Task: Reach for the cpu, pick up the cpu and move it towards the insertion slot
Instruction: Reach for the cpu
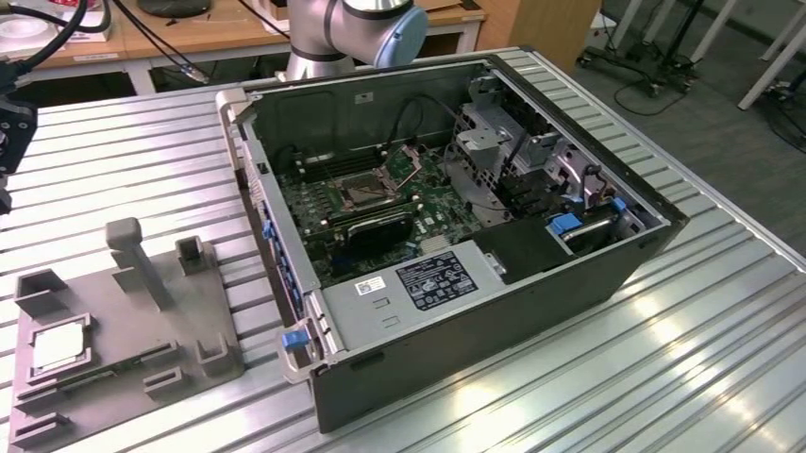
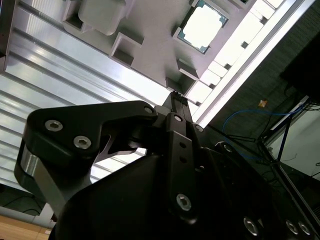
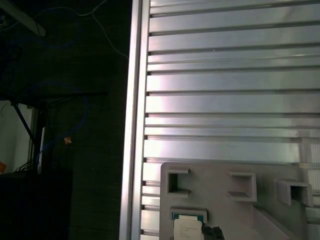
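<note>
- The cpu (image 1: 57, 349) lies flat in a recess of the grey tray (image 1: 126, 321), at the lower left of the exterior view. It is well apart from the slot (image 1: 361, 193), which sits inside the open case (image 1: 504, 311) at mid-frame.
- In the second wrist view the pincer (image 2: 175, 96) hangs above the tray (image 2: 150, 30) and short of the cpu (image 2: 204, 26), carrying nothing. It is clenched.
- We judge the grasp to be the main risk. The chip is thin and sits low in its recess, so an off-centre descent could land on the recess lip or the metal top instead of the edges.
- A skewed grip could tilt the chip or let it slip out.
- The tray's raised blocks (image 1: 208, 354) and tall post (image 1: 132, 260) stand near the recess, and a sideways approach could knock them and shift the tray on the bench (image 1: 705, 359).
- The case wall (image 1: 259, 189) stands between tray and slot, and we think a low carry could clip it.
- Near the slot are dark cables (image 1: 410, 123) and a metal cage (image 1: 492, 142). These could snag the arm on its way in.
</note>
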